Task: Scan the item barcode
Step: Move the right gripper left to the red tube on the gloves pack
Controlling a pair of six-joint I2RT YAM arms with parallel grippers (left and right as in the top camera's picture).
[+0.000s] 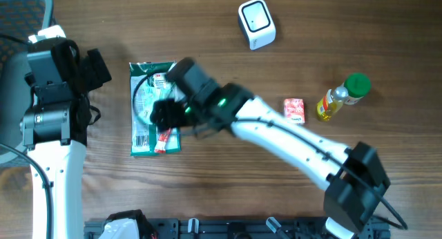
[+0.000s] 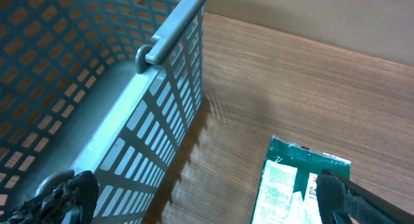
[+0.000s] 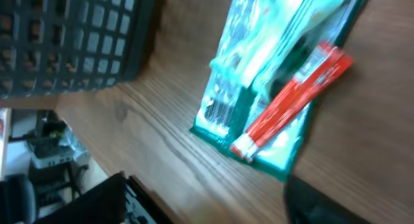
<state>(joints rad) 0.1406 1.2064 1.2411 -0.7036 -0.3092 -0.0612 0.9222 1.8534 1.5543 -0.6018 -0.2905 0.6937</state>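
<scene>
The item is a flat green packet (image 1: 153,108) with a red strip, lying on the wooden table at the left. My right gripper (image 1: 166,118) hovers over its lower half. In the right wrist view the packet (image 3: 272,88) lies flat on the wood, a barcode (image 3: 217,111) showing near its lower end. My right gripper (image 3: 213,204) is open with nothing between its fingers. The white scanner (image 1: 257,23) stands at the back middle, far from the packet. My left gripper (image 2: 207,208) is open and empty, with the packet's corner (image 2: 291,185) near its right finger.
A mesh basket (image 2: 149,120) stands at the table's left edge, close to the left arm (image 1: 55,94); its wall (image 3: 65,36) also shows in the right wrist view. A small red box (image 1: 294,110), a yellow bottle and a jar with a green cap (image 1: 343,97) sit at the right.
</scene>
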